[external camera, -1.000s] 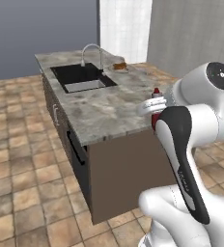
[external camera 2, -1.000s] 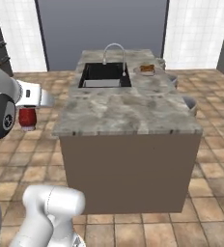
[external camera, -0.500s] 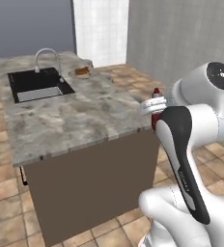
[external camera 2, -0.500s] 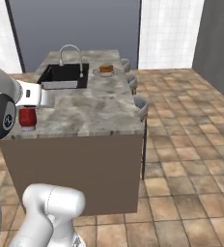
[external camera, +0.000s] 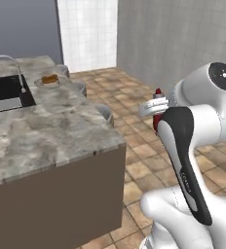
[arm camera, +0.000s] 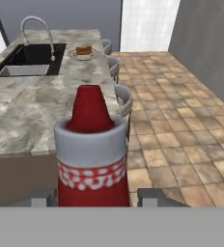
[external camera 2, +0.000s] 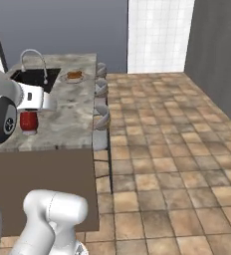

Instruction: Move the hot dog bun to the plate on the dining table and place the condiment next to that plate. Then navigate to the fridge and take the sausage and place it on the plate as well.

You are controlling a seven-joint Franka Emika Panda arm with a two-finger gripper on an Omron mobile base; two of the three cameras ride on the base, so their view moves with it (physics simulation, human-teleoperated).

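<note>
3 stools [external camera 2: 101, 99] between condiment [arm camera: 91, 154] and plate [arm camera: 85, 55]

Even flat light, soft low-res render.

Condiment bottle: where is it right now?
The condiment stands upright between the gripper fingers, held off the dining table, with the bun on the plate far ahead by the sink.

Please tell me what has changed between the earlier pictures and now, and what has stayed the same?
The base has driven and turned, so the dining table slid to the left in both base views and more floor shows on the right. The things themselves did not move. The gripper still holds the condiment, and the hot dog bun still lies on the plate.
</note>
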